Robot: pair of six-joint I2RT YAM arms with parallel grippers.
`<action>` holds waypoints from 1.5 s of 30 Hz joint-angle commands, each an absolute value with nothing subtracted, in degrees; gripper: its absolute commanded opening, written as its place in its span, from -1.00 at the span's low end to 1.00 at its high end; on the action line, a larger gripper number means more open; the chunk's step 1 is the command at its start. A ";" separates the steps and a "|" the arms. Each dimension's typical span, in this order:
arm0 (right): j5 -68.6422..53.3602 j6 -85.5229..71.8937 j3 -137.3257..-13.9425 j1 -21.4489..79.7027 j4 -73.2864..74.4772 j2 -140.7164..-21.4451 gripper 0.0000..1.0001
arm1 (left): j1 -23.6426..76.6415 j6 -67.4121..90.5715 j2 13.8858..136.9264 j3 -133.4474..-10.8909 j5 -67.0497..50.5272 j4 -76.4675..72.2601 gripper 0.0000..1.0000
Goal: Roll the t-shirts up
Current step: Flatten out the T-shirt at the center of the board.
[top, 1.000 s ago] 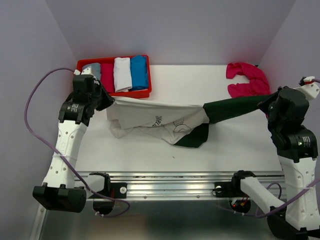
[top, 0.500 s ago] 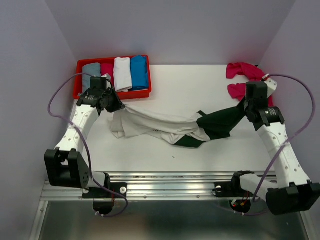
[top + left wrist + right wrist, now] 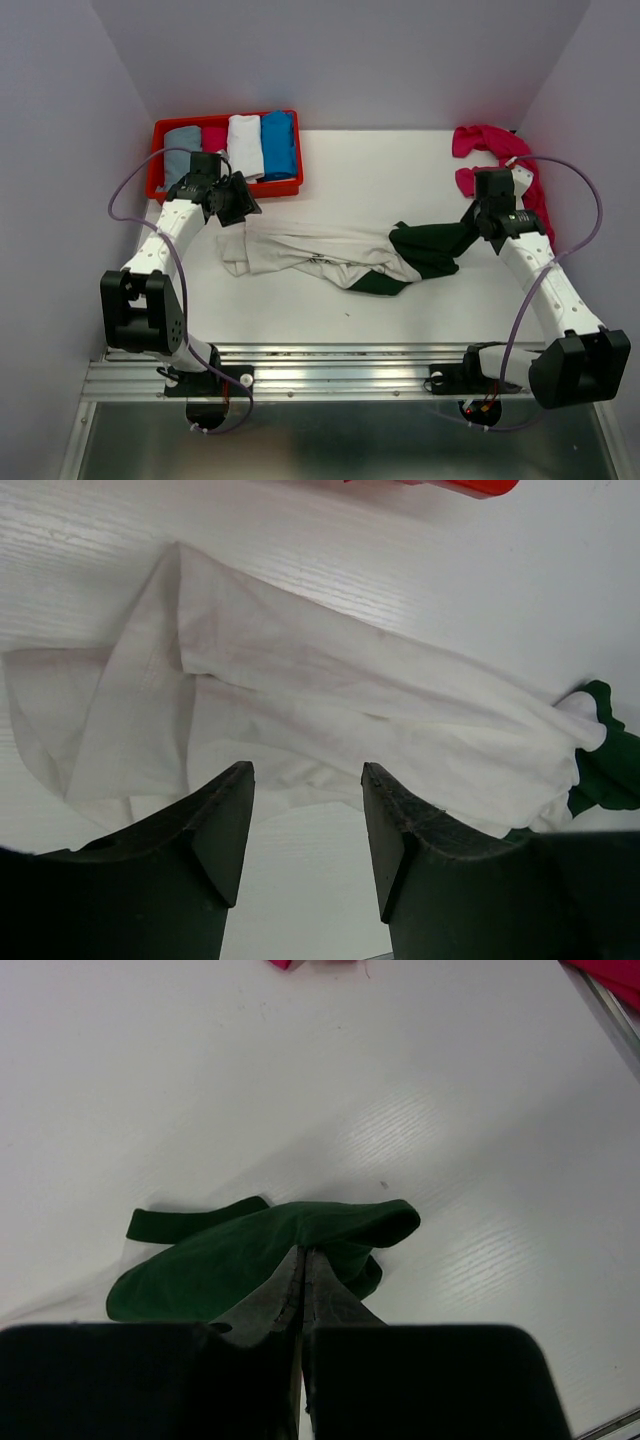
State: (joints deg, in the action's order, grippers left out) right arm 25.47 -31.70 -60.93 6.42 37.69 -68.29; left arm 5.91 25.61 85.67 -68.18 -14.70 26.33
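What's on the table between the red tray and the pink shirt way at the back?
Nothing. In the top view, only bare white table runs between the red tray and the pink shirt.

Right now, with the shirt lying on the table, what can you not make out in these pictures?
Chest print of the cream t-shirt: top view, too small and folded to read.
Pink t-shirt: right wrist view, cut off by the top edge.
Red tray: left wrist view, only its rim shows at the top edge.
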 commanded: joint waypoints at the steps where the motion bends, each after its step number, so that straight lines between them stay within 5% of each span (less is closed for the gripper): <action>1: 26.19 -31.64 -62.75 6.15 34.28 -68.55 -0.99 | 6.06 25.22 83.32 -68.82 -11.35 25.05 0.14; 12: 24.79 -31.64 -61.35 6.15 34.37 -67.24 -0.98 | 7.21 29.44 94.21 -71.63 -1.06 24.08 0.13; 22: 24.17 -31.64 -60.29 6.15 34.54 -66.80 -0.99 | 7.21 30.85 101.16 -70.93 -0.62 21.97 -0.08; 24: 24.17 -31.73 -60.29 6.15 34.63 -66.88 -0.99 | 7.21 30.85 101.86 -70.84 -0.96 21.89 -0.18; 29: 24.52 -31.64 -60.47 6.15 34.72 -66.80 -0.99 | 7.29 30.76 101.96 -71.45 -1.67 22.32 -1.00; 38: 26.63 -31.55 -63.36 6.15 35.68 -65.57 -0.99 | 7.21 29.53 92.65 -80.49 2.28 28.82 -1.00; 45: 27.59 -29.71 -78.90 4.48 35.60 -69.86 -0.99 | 5.45 26.19 93.16 -104.47 -2.18 34.45 -1.00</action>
State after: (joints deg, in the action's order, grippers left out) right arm 24.93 -31.24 -70.15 5.28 38.63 -68.84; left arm 6.90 28.91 95.83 -93.32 -0.49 32.88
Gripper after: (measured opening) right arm 0.018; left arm 0.017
